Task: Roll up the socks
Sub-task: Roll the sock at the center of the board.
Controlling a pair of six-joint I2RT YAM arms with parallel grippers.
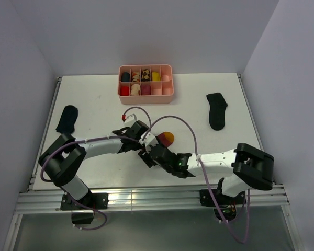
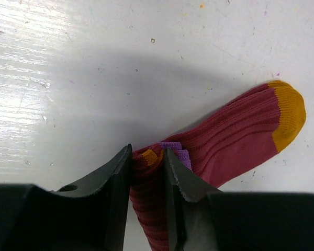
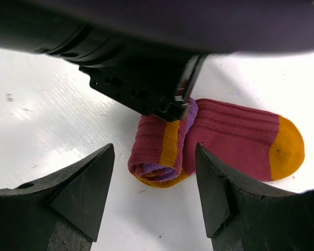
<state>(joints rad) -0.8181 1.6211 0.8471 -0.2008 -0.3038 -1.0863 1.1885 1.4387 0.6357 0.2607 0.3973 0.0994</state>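
Pinch on the rolled end of the striped sock [image 2: 235,130], made by the left gripper [image 2: 147,157] — closed tight on the coil, with fabric bulging up between the fingers. Probably meant to stop the roll springing open while the other arm finds a new hold. Right gripper [image 3: 154,157] spread wide and holding nothing, one finger to each side of the roll and just short of it. Looks placed to take a fresh bite and turn the coil on toward the toe. Cannot tell whether either finger brushes the fabric.

Lies near the middle of the table [image 1: 94,99], toward the near edge. Mostly hidden under the two wrists in the top view, with only the orange toe and a little maroon showing. Roughly half rolled: cuff end wound into a stubby cylinder, with purple lining and an orange band visible in the spiral. Remainder flat on the table, ribbed maroon, ending in the orange toe. Reads as soft, springy knit — likely to uncoil if let go.

Black sock [image 1: 67,119] flat and unrolled at the far left, second black sock [image 1: 217,111] the same at the far right, both well apart from the arms. Tray [image 1: 146,98] at the far edge, not involved.
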